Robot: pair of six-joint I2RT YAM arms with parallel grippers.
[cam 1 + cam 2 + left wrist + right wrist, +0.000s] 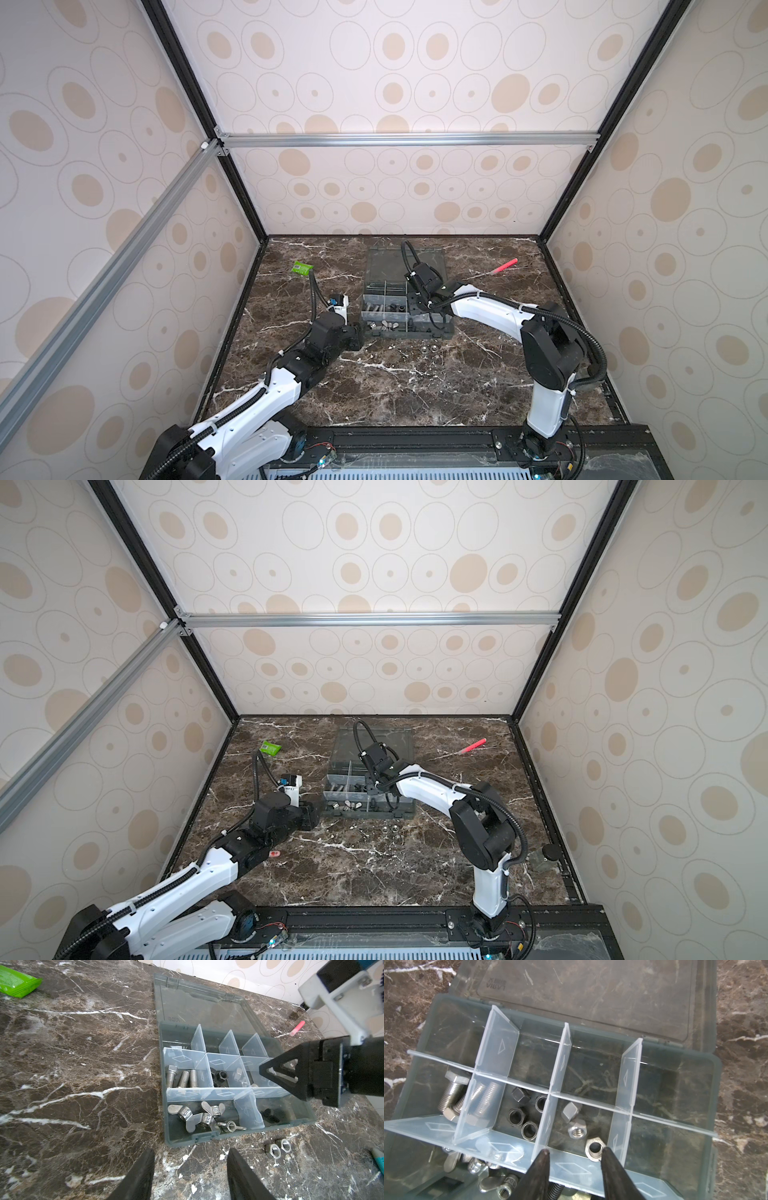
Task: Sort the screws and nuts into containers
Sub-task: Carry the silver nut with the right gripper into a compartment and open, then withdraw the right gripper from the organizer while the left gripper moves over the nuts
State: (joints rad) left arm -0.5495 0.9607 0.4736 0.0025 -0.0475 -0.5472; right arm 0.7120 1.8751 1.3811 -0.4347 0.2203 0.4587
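dark marble tabletop, maybe chipped white, inside oval-patterned walls.

Silver bolts: 3
Black nuts: 4
Silver hex nuts in the box: 3
Wing nuts: 4
Loose hex nuts on the table: 2
Red pen: 1
Green packet: 1
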